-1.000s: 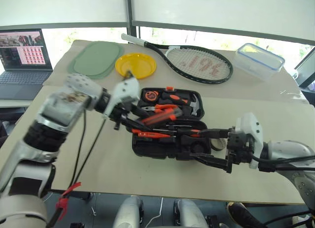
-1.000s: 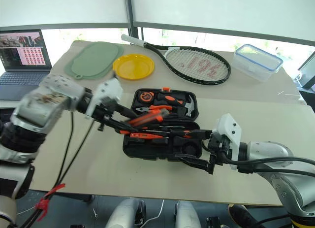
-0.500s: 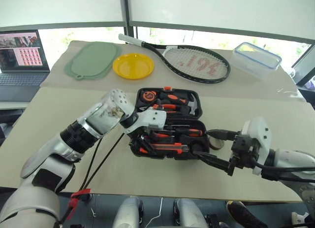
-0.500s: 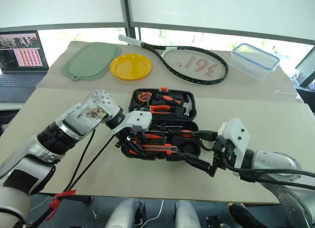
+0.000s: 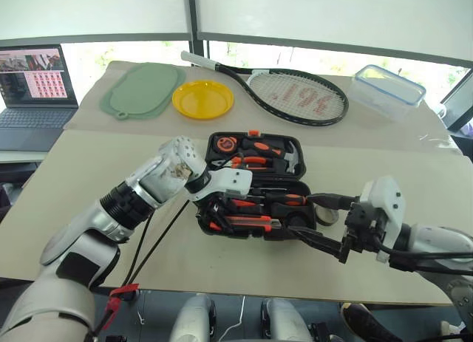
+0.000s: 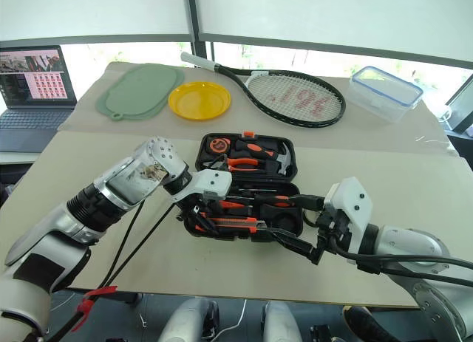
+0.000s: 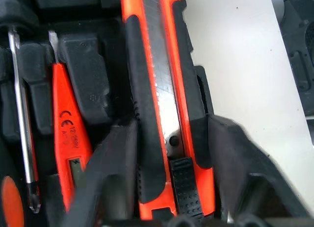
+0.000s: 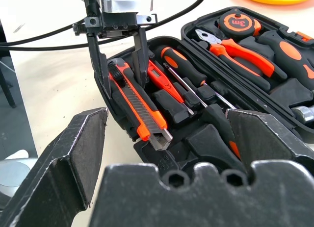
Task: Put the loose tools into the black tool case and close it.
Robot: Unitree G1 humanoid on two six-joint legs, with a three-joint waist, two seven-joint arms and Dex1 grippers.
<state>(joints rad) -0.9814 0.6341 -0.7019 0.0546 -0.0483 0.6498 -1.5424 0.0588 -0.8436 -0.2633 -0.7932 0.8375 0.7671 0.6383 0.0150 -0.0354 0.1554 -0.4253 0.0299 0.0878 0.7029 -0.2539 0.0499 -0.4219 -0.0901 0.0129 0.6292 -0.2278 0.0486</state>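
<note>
We see the black moulded-plastic tool case (image 5: 255,187) open at mid-table. Our left gripper (image 8: 120,60) straddles the black-and-orange utility knife (image 8: 139,105) in its near recess, fingers apart, grip uncertain. Our right gripper (image 5: 325,224) hangs spread, empty, beside the case's right end.

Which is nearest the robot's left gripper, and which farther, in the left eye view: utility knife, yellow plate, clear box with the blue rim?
1. Utility knife: lying in the open black tool case, between the fingers of the left gripper.
2. Yellow plate: beyond the case, on the left.
3. Clear box: at the table's far right corner.
</note>
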